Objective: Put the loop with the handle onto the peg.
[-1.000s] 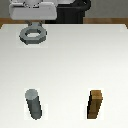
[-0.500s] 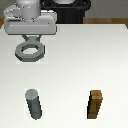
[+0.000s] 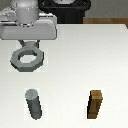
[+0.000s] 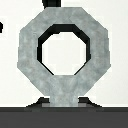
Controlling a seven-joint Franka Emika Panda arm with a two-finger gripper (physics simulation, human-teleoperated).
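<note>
From the exterior view, the gripper (image 3: 30,44) carried the loop with the handle (image 3: 27,58) pinched by its stubby tab, aloft and behind the peg (image 3: 34,104); lowered off-centre, the rim could catch the peg's top. The brown block (image 3: 96,104) stood well apart. In the wrist view, the loop with the handle (image 4: 63,57) looked flat, grey, octagonal-edged, octagonal-holed.

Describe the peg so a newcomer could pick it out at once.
On the white table, look at the near edge, toward the exterior view's left. The peg stands upright there, below the loop with the handle. It is a round grey cylinder, unlike the square brown block to its right.
</note>
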